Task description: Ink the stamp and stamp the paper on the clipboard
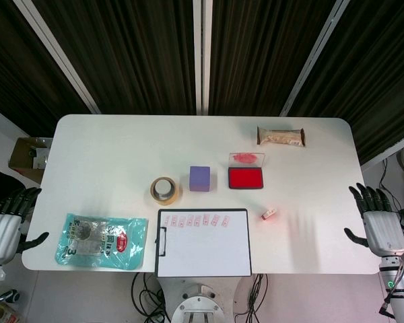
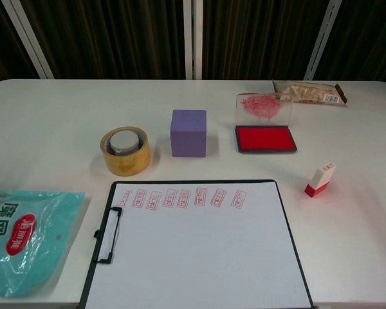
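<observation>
A small white and red stamp [image 1: 269, 214] [image 2: 320, 180] lies on the table just right of the clipboard. The clipboard [image 1: 203, 243] [image 2: 196, 248] holds white paper with a row of several red stamp marks along its top edge. The open red ink pad [image 1: 246, 177] [image 2: 266, 138] sits behind it, its clear lid [image 2: 264, 107] tipped up. My left hand [image 1: 5, 223] hangs off the table's left edge, fingers apart and empty. My right hand [image 1: 378, 222] hangs off the right edge, also spread and empty. Neither hand shows in the chest view.
A tape roll [image 1: 165, 190] [image 2: 125, 150] and a purple cube [image 1: 200, 179] [image 2: 188, 132] stand behind the clipboard. A teal bag [image 1: 102, 241] [image 2: 22, 235] lies front left. A wrapped snack [image 1: 280, 136] [image 2: 310, 92] is at the back right. A cardboard box [image 1: 28, 156] sits beyond the left edge.
</observation>
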{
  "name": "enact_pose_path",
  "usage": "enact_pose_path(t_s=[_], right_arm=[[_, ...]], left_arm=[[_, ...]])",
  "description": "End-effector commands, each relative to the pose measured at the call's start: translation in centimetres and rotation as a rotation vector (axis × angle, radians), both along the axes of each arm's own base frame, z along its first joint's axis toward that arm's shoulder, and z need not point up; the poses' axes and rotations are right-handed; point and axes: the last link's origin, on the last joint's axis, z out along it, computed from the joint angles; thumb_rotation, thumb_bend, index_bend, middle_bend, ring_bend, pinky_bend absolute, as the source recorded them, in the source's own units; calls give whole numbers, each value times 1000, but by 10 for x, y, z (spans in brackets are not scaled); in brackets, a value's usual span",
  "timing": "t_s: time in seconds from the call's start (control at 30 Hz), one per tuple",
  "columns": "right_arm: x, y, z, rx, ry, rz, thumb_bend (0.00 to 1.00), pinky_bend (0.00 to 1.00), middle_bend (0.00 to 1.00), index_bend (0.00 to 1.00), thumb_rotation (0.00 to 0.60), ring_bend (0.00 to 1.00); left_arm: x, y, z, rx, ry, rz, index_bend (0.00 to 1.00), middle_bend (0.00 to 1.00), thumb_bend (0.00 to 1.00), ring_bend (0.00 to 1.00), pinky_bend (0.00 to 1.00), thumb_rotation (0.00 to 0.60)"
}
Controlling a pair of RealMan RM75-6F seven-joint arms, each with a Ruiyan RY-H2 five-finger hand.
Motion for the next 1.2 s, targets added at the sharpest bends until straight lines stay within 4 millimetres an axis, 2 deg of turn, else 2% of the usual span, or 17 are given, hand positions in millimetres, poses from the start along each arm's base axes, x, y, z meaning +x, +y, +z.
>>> enact_pose_path(t_s=[0.03, 0.47, 0.5, 0.53, 0.6, 0.63, 0.67, 0.7, 0.73, 0.83, 0.97, 1.2], right_arm=[[0, 0, 0, 1, 0, 0, 106, 0, 0, 0, 600, 0], [2, 0, 0, 7, 1, 31, 105, 0, 0, 0, 600, 0], [3, -1, 0, 1, 5, 47, 106, 53, 0, 0, 600, 10], [5, -3, 1, -8, 12, 69, 106, 159, 0, 0, 600, 57], [10, -7, 1, -22, 35, 133, 106, 550, 10, 0, 600, 281], [12, -8, 0, -24, 47, 159, 106, 742, 39, 0, 600, 435], [16, -11, -1, -14, 67, 192, 107, 864, 80, 6, 600, 554], [18, -13, -3, 0, 87, 216, 108, 920, 116, 26, 600, 630], [20, -16, -5, 22, 113, 239, 108, 954, 147, 65, 600, 685], [27, -25, -17, 128, 192, 300, 114, 988, 186, 169, 600, 739], [36, -38, -41, 248, 242, 362, 117, 991, 184, 198, 600, 743], [41, -58, -88, 358, 286, 429, 116, 991, 211, 203, 600, 743]], left_arm=[[0, 0, 0, 0, -1, 1, 137, 150, 0, 121, 241, 600], [1, -3, 2, 4, 0, -4, 137, 150, 0, 121, 241, 600], [2, -2, 2, 4, 0, -5, 137, 150, 0, 122, 241, 600], [2, -2, 2, 3, 0, -6, 137, 150, 0, 122, 241, 600], [2, -2, 1, -1, -1, -5, 137, 150, 0, 121, 241, 600], [2, -1, 0, -3, -2, -4, 137, 150, 0, 121, 241, 600], [2, -1, 0, -6, -4, -3, 137, 150, 0, 122, 241, 600], [3, 0, -1, -8, -5, -4, 137, 150, 0, 122, 241, 600], [3, 0, -1, -9, -4, -4, 137, 150, 0, 122, 241, 600], [3, 1, -3, -13, -6, -4, 138, 150, 0, 121, 241, 600], [2, 2, -5, -22, -5, 0, 139, 150, 0, 122, 241, 600], [1, 1, -6, -29, -1, 6, 139, 150, 0, 121, 241, 600]])
